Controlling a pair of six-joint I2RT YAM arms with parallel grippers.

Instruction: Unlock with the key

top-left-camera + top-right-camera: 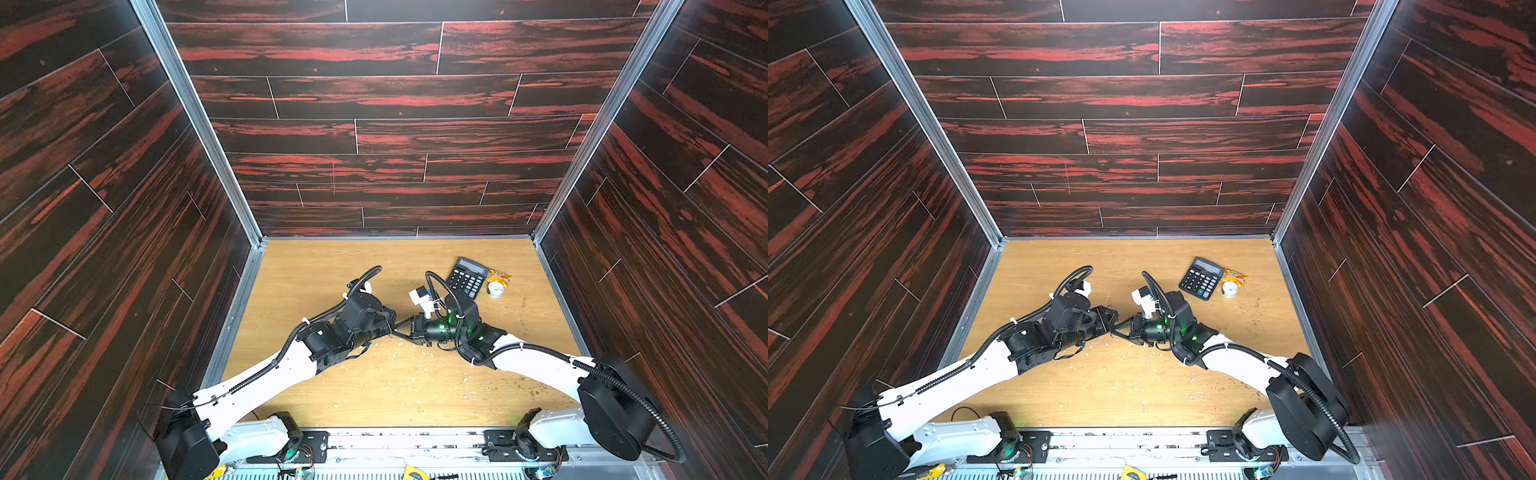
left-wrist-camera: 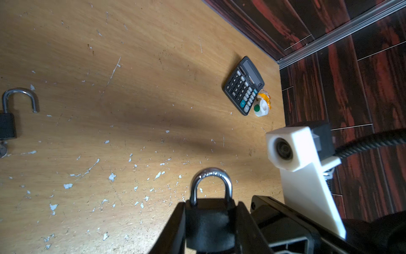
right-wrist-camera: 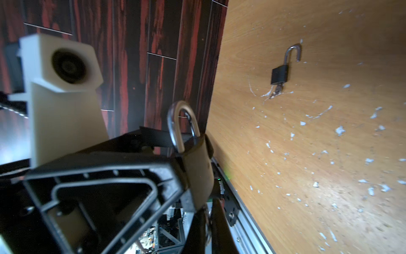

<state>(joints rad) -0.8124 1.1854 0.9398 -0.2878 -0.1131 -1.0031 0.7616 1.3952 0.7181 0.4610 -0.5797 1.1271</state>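
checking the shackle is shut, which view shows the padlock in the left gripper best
The left wrist view: the held padlock faces the camera, sharp, shackle seated in the body, clamped by the left gripper. The right wrist view shows the held padlock edge-on and blurred. In both top views it cannot be made out.

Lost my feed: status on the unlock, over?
Left pincer clamps black padlock with steel shackle, shackle closed. Right pincer shut at its base, key hidden. Second black padlock, open, lies apart.
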